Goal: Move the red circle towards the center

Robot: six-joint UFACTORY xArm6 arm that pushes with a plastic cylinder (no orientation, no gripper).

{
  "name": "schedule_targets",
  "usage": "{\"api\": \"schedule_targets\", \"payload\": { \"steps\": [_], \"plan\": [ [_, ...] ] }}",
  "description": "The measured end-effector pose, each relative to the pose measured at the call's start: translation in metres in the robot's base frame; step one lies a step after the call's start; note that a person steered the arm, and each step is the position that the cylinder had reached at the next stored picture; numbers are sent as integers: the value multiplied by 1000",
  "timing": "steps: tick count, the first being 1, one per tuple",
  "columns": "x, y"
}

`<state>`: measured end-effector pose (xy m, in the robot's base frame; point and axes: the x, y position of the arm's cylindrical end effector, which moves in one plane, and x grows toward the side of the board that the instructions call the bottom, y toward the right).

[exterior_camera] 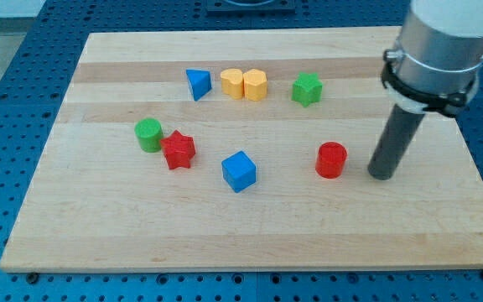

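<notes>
My tip [381, 175]: plain rod end, nothing held, resting on the tabletop [250, 239] just right of the red circle [331, 159], apart from it. Blue cube [239, 171]: left of the circle. Red star [178, 150] touching green cylinder [148, 134]: view's left. Top row: blue triangle [197, 83], two touching yellow blocks [243, 85], green star [307, 88].

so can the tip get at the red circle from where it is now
Probably yes. My tip sits just to the view's right of the red circle, with only bare board between them, so a push toward the view's left looks unobstructed.
</notes>
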<state>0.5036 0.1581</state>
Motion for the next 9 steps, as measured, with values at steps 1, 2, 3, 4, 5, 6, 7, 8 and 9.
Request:
{"api": "schedule_targets", "payload": {
  "steps": [1,2,3,4,5,6,7,8,9],
  "plan": [
    [-1,-28],
    [-9,-58],
    [-20,-91],
    [-21,-104],
    [-20,-114],
    [-20,-128],
    [-18,-129],
    [-15,-131],
    [-15,-134]
  ]
}}
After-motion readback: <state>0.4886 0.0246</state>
